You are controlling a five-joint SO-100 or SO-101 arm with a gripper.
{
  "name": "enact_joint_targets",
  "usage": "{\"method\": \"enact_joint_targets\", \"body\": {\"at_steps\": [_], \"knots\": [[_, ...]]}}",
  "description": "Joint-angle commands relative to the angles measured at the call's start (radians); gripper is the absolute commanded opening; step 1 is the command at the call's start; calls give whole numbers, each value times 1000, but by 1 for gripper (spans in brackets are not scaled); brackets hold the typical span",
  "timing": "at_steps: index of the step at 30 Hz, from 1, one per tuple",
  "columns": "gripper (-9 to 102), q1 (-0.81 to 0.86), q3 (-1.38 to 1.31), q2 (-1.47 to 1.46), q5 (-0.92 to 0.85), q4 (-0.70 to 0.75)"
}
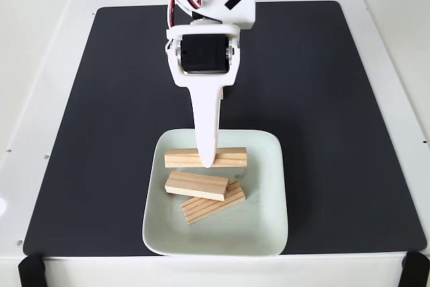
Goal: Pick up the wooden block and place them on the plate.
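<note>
In the fixed view my gripper [208, 159] reaches down from twelve o'clock over the plate [265, 233]; one white finger crosses the wooden block [232, 157] lying level toward the plate's twelve o'clock rim, and I cannot tell whether I am parted or pinching it; two more blocks [196, 185] rest at the plate's centre, one overlapping the other; the plate sits at the six o'clock edge of a black mat [322, 99]; the mat covers a white table [33, 65]; black clamps [32, 270] grip the table's near corners.
</note>
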Motion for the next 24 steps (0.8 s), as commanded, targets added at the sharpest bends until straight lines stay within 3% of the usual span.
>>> {"method": "enact_joint_targets", "body": {"at_steps": [1, 5, 9, 11, 24], "knots": [[0, -15, 20, 106, 6, -15], [9, -12, 21, 124, 61, -8], [39, -6, 25, 135, 141, -6], [47, -6, 41, 146, 138, -6], [32, -17, 190, 282, 110, -6]]}}
